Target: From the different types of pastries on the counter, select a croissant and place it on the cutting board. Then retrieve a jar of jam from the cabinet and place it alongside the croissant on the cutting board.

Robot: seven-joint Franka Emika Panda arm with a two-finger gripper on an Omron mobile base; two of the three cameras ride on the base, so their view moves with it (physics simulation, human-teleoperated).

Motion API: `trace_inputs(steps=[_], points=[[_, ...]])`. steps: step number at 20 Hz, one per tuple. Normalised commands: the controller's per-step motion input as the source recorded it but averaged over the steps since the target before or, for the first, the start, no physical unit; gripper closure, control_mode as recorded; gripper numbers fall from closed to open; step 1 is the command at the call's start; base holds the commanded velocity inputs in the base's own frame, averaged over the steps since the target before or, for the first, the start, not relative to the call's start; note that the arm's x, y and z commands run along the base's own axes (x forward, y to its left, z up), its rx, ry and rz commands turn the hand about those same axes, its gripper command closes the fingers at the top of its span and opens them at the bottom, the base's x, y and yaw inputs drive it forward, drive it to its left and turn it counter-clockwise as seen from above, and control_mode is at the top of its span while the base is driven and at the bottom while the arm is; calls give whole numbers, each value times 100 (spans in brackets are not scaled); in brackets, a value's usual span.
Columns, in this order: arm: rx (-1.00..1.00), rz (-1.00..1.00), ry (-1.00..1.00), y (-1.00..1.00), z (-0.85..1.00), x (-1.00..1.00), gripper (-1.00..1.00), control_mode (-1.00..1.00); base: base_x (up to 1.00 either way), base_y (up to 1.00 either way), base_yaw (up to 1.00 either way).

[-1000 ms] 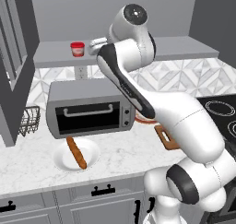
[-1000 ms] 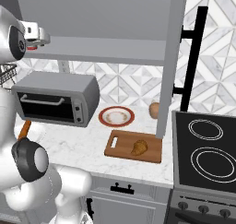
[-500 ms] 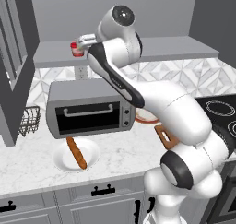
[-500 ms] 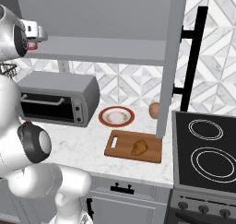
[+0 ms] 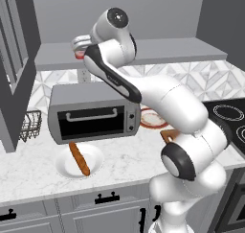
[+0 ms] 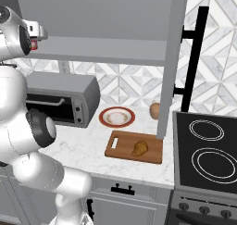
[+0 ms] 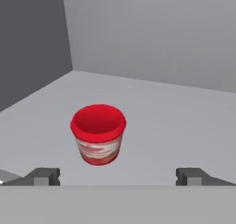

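**Jaws at cabinet ledge, jar ungrasped**

Gripper [image 7: 118, 177] jaws spread wide, nothing between them. Jar of jam [image 7: 98, 133] stands upright on the cabinet [image 5: 158, 50] ledge, ahead of the fingertips [image 7: 45, 176], not touching. Croissant [image 6: 140, 148] lies on the cutting board [image 6: 121, 145] on the tabletop [image 6: 78, 145]. Baguette [image 5: 79, 158] rests on a white plate [image 5: 93, 155].

The tabletop [image 6: 88, 147] is white with grey lines. On it sits a grey oven [image 5: 91, 113]. At 6 o'clock from the oven is a white plate [image 5: 79, 161] with a long brown baguette [image 5: 79, 158] on it. At 3 o'clock from the oven is a round red-rimmed plate [image 6: 117, 116]. Near that plate lies the board [image 6: 121, 145], and the croissant [image 6: 140, 148] rests on it. The grey shelf [image 7: 175, 126] up high holds the jar [image 7: 98, 133], standing upright.
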Motion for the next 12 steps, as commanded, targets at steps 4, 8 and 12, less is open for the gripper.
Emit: trace_inputs(steps=[4, 8, 12], points=[[0, 0, 3, 17, 0, 7, -100, -100, 0, 0, 0], [3, 0, 7, 19, -4, 26, -100, -100, 0, 0, 0], [3, 0, 3, 4, 0, 35, -100, -100, 0, 0, 0]])
